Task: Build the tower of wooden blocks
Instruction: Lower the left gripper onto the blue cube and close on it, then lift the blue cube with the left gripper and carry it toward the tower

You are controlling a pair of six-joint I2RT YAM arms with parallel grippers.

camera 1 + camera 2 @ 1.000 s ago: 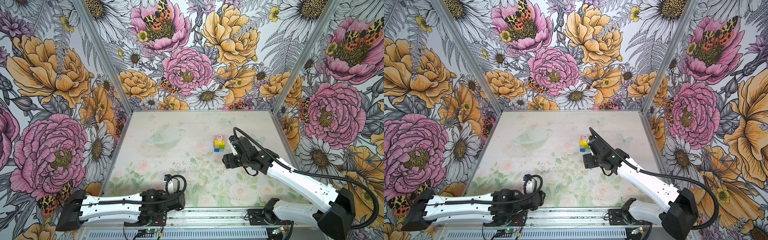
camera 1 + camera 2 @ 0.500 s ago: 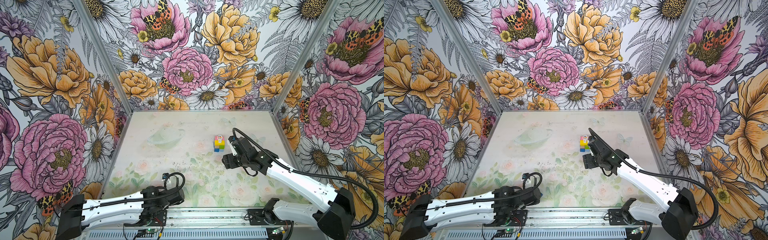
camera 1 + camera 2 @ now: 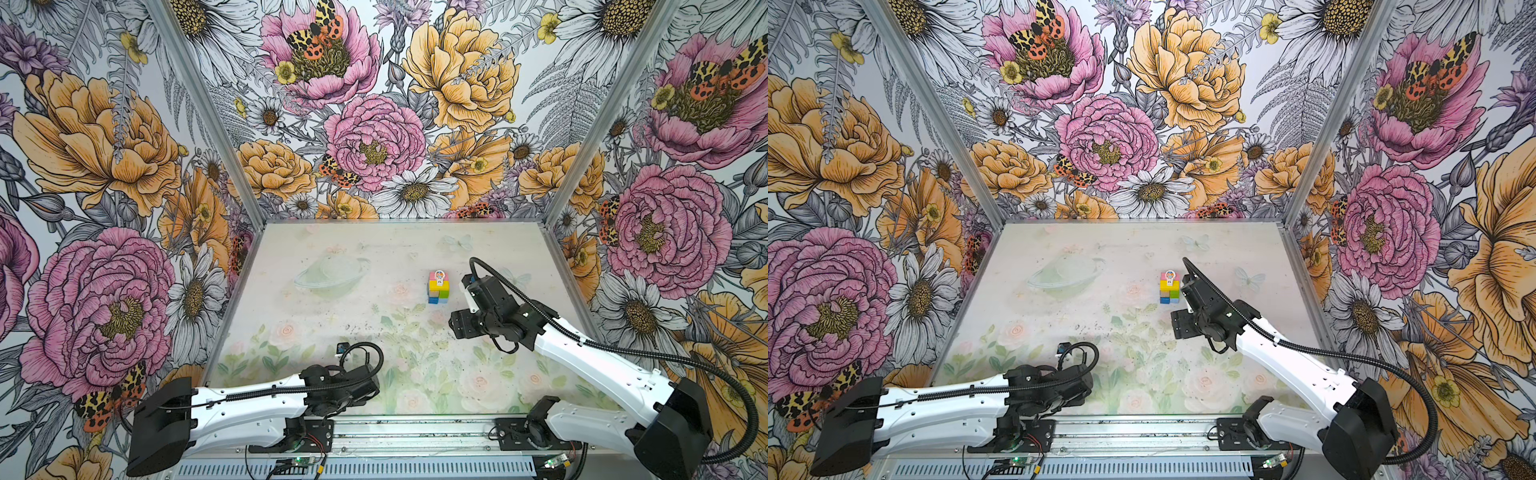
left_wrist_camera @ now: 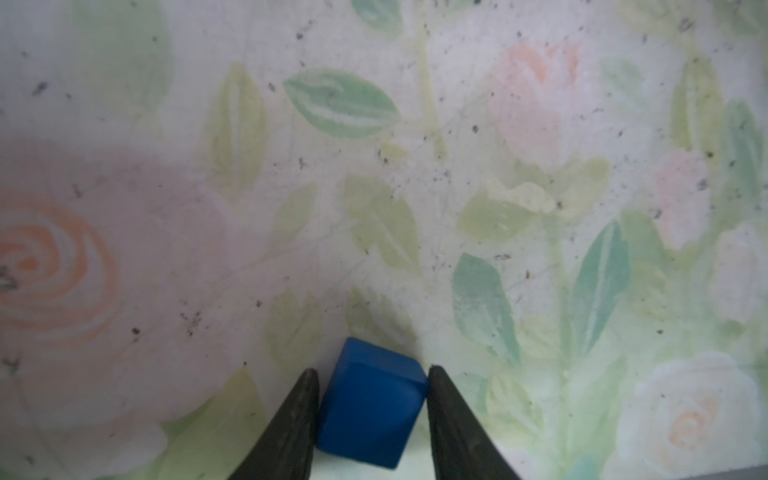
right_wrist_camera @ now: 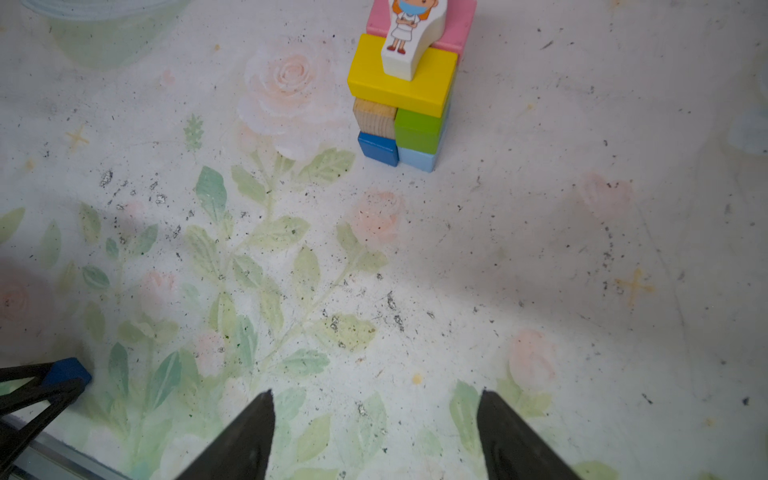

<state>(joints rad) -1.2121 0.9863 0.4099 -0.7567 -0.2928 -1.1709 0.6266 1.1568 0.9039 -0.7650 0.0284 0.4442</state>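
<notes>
Left gripper [image 4: 372, 368] is closing on the dark blue cube [image 4: 370, 411] between its fingertips, skewed with one corner against a finger; lifted thus, the cube may twist or slip free before reaching the wood block tower [image 3: 438, 286], well apart ahead of it.

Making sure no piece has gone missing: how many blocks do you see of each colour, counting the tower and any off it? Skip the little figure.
dark blue block: 2
light blue block: 1
green block: 1
tan block: 1
yellow block: 1
pink block: 1
Total: 7 in view; the far side of the tower is hidden.
</notes>
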